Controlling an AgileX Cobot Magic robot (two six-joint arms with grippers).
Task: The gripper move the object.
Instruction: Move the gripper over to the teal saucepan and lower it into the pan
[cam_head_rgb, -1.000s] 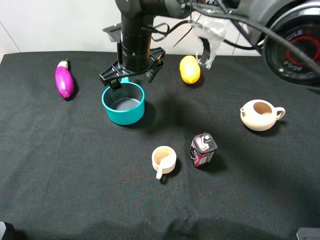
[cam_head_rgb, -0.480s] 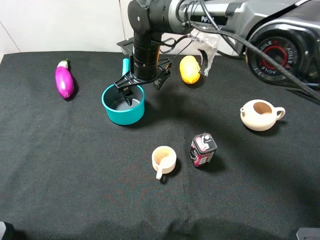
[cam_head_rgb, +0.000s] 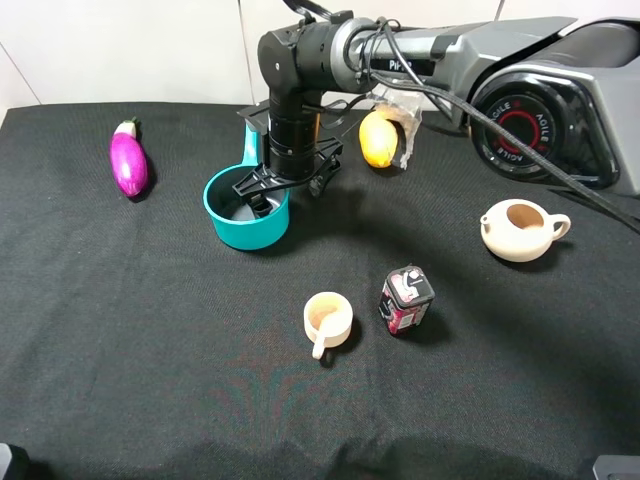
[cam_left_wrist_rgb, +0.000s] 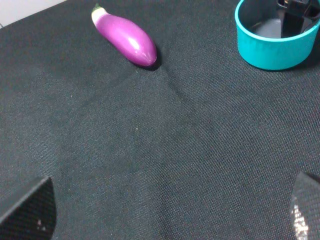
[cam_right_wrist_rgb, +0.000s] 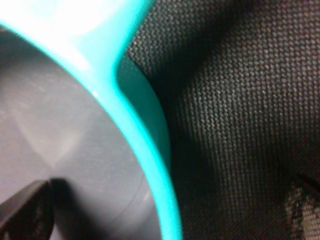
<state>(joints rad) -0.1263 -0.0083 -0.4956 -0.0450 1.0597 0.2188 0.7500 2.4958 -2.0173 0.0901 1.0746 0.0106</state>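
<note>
The teal saucepan (cam_head_rgb: 245, 222) stands on the black cloth at the back left, its handle (cam_head_rgb: 249, 145) pointing away behind the arm. It also shows in the left wrist view (cam_left_wrist_rgb: 272, 50) and fills the left half of the right wrist view (cam_right_wrist_rgb: 135, 135). My right gripper (cam_head_rgb: 272, 195) reaches across and is down at the pan's right rim. It is open: in the right wrist view (cam_right_wrist_rgb: 162, 210) one finger (cam_right_wrist_rgb: 25, 212) is inside the pan and the other is outside, with the rim between them. My left gripper (cam_left_wrist_rgb: 167, 212) is open and empty over bare cloth.
A purple eggplant (cam_head_rgb: 128, 160) lies left of the pan. A lemon (cam_head_rgb: 379, 138) lies beside a plastic bag at the back. A beige teapot (cam_head_rgb: 520, 230) stands at the right. A beige cup (cam_head_rgb: 327, 318) and a small can (cam_head_rgb: 406, 298) stand in the middle.
My right gripper has come down from just above the pan's far rim, so its fingers now straddle the right rim. The pan has not moved.
</note>
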